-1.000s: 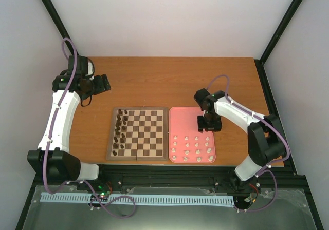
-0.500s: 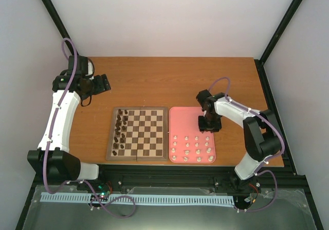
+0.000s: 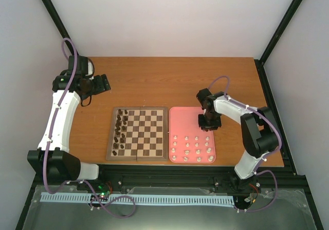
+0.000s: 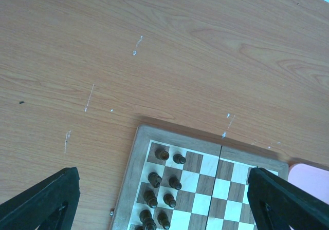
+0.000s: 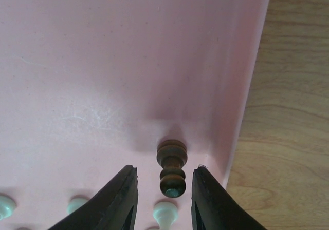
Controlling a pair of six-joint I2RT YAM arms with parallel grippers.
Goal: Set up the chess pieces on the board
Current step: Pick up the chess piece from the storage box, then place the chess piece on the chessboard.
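The board [image 3: 138,109] lies at the front of the table, left of the middle, with dark brown chess pieces [image 3: 121,130] in its two left columns. Cream-white pieces [image 3: 193,148] stand in rows on the pink tray [image 3: 193,110]. My right gripper [image 3: 209,122] is low over the tray's far right part. In the right wrist view it [image 5: 164,172] straddles one dark brown pawn [image 5: 172,171] standing on the tray [image 5: 103,60], with a small gap on each side, and it is closing. My left gripper [image 3: 100,82] hovers wide open and empty beyond the board's far left corner [image 4: 169,135].
Bare wooden table [image 5: 293,112] starts just right of the tray's edge. A cream piece [image 5: 164,214] stands right in front of the pawn, and others [image 5: 77,204] stand to its left. The tray touches the board's right side. Black frame posts rise at the table's corners.
The right gripper's jaws have narrowed around the dark pawn and the wrist has shifted slightly over the tray. The left arm has not moved.
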